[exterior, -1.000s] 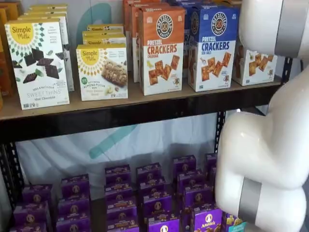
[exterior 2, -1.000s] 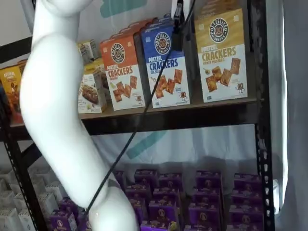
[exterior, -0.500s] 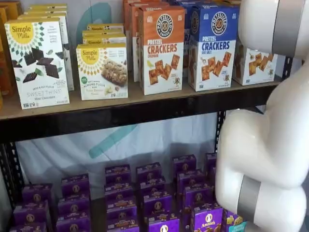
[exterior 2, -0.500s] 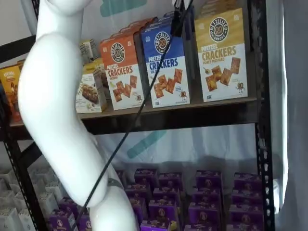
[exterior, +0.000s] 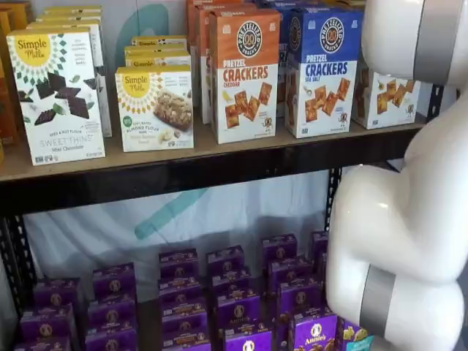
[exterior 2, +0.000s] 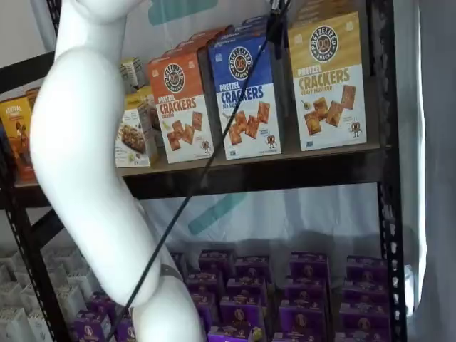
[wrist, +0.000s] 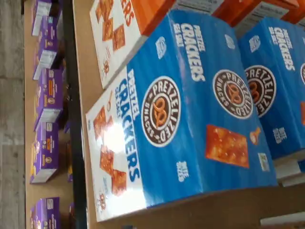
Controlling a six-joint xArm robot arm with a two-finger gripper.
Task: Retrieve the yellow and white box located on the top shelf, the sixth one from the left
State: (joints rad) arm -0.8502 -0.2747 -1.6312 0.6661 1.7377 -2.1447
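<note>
Tan boards on black uprights carry the stock: the top shelf (exterior 2: 285,173) holds rows of cracker boxes, with purple boxes (exterior 2: 306,285) on the level below. The yellow and white box (exterior 2: 328,78) stands upright and untouched at the shelf's right end, just beside the blue Pretzel Crackers box (exterior 2: 246,96). Over the past second the pincer (exterior 2: 275,20) has climbed to the top edge of a shelf view and edged toward the yellow box, its cable (exterior 2: 206,164) trailing. It is spread wide and holds nothing. The wrist view shows the blue box (wrist: 190,109), so the approach looks unfinished.
</note>
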